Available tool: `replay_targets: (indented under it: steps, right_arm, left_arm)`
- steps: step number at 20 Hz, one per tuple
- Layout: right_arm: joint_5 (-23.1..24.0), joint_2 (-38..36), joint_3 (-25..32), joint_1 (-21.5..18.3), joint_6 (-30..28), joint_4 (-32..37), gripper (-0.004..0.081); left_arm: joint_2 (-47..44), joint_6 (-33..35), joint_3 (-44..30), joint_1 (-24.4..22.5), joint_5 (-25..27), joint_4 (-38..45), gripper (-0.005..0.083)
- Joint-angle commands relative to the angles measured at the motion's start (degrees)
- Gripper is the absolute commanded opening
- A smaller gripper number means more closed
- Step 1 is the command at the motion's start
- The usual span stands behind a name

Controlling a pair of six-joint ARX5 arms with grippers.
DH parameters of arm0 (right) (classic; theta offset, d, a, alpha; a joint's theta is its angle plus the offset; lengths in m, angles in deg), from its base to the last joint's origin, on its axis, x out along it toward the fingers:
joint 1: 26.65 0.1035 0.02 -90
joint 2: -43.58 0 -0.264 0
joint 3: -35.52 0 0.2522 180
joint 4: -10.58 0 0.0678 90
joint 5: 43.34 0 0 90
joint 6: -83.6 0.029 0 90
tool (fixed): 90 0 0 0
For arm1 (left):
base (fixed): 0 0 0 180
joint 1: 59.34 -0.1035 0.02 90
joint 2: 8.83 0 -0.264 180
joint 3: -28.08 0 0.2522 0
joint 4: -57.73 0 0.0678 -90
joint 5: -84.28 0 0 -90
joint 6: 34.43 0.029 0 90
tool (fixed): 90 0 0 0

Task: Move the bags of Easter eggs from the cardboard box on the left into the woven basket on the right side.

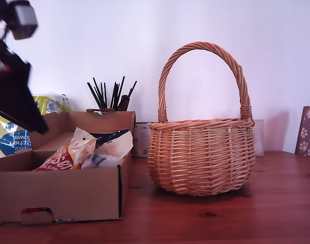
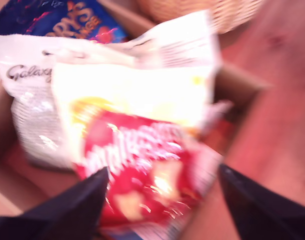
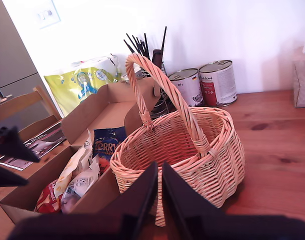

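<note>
Crinkly red-and-yellow bag (image 2: 142, 170); round wicker basket (image 1: 201, 155).

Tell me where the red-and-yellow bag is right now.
The red-and-yellow bag lies in the cardboard box at the exterior view's left, beside a white Galaxy bag.

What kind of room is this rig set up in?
Probably a home kitchen or dining area: a wooden table, food tins by the wall, a kitchen towel pack, and a wooden chair next to the table.
</note>
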Motion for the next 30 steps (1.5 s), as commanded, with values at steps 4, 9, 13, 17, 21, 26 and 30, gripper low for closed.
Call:
replay_targets:
  steps: [4,9,13,17,21,26,30]
  right_arm:
    - [0.0,0.2,0.1,0.1,-0.1,0.3,-0.0012]
    - [0.0,0.2,0.1,0.1,-0.1,0.3,-0.0012]
    - [0.0,0.2,0.1,0.1,-0.1,0.3,-0.0012]
    - [0.0,0.2,0.1,0.1,-0.1,0.3,-0.0012]
    - [0.0,0.2,0.1,0.1,-0.1,0.3,-0.0012]
    - [0.0,0.2,0.1,0.1,-0.1,0.3,-0.0012]
    - [0.0,0.2,0.1,0.1,-0.1,0.3,-0.0012]
  left_arm:
    - [7.8,0.7,0.2,0.6,3.5,5.9,0.0771]
    - [15.6,0.7,0.2,0.7,4.4,10.6,0.0771]
    - [19.1,0.7,0.2,0.7,4.2,8.5,0.0768]
    - [18.9,0.7,0.3,0.7,4.4,5.7,0.0596]
    - [18.9,0.7,0.5,0.7,4.4,4.4,0.0184]
    - [18.9,0.7,6.0,0.7,4.4,-2.5,0.0174]
    - [18.7,0.5,15.8,0.7,4.4,-15.8,0.0155]
